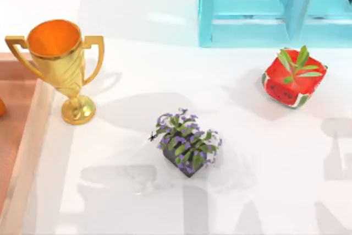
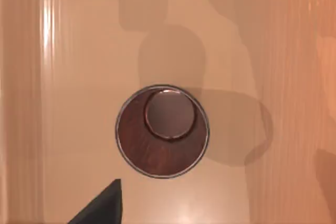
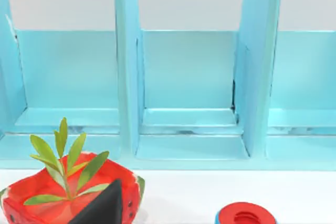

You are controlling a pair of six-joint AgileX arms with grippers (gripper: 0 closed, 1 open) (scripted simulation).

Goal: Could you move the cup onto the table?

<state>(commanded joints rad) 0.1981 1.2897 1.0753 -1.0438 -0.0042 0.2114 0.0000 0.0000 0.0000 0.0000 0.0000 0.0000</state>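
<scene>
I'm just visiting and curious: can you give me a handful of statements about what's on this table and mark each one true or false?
1. The cup stands upright on a reddish-brown wooden surface. True.
2. The gold trophy lies tipped on its side. False: it stands upright near the white table's left side.
3. The watermelon-patterned pot holds a green leafy plant. True.
4. The purple-flowered plant sits inside the turquoise rack. False: it stands in the open, near the table's middle.
5. A red lid-like object lies on the table in front of the rack. True.
</scene>
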